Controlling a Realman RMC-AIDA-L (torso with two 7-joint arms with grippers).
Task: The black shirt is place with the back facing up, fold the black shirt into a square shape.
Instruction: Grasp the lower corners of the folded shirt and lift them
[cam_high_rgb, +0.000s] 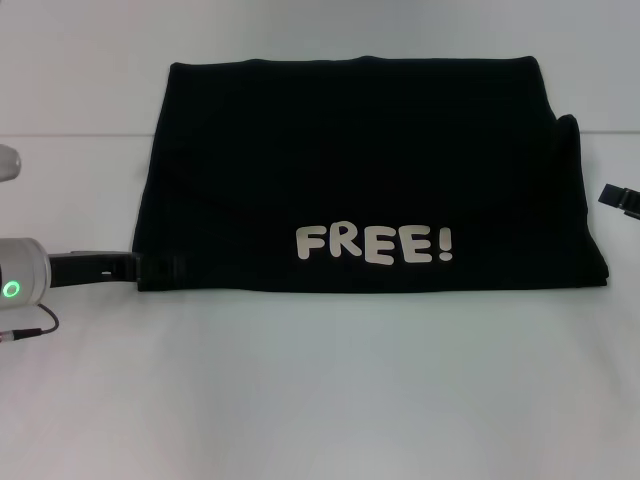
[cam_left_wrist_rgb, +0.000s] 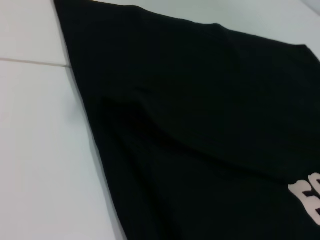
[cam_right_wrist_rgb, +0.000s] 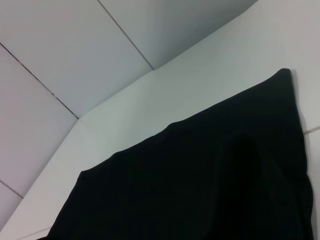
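Your left pincer (cam_high_rgb: 140, 268) lies low at the near left corner of the black shirt (cam_high_rgb: 360, 170); you cannot tell if it grips. The shirt lies folded on the white desk (cam_high_rgb: 320, 390), "FREE!" up. Your right pincer (cam_high_rgb: 622, 200) waits beside the shirt's right edge, state unclear.

Bare lab bench: white table (cam_high_rgb: 320, 400) (panelled wall (cam_right_wrist_rgb: 75, 50)).

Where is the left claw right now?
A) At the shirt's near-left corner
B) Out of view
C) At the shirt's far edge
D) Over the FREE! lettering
A: in the head view the left claw sits at the near-left corner of the black shirt.
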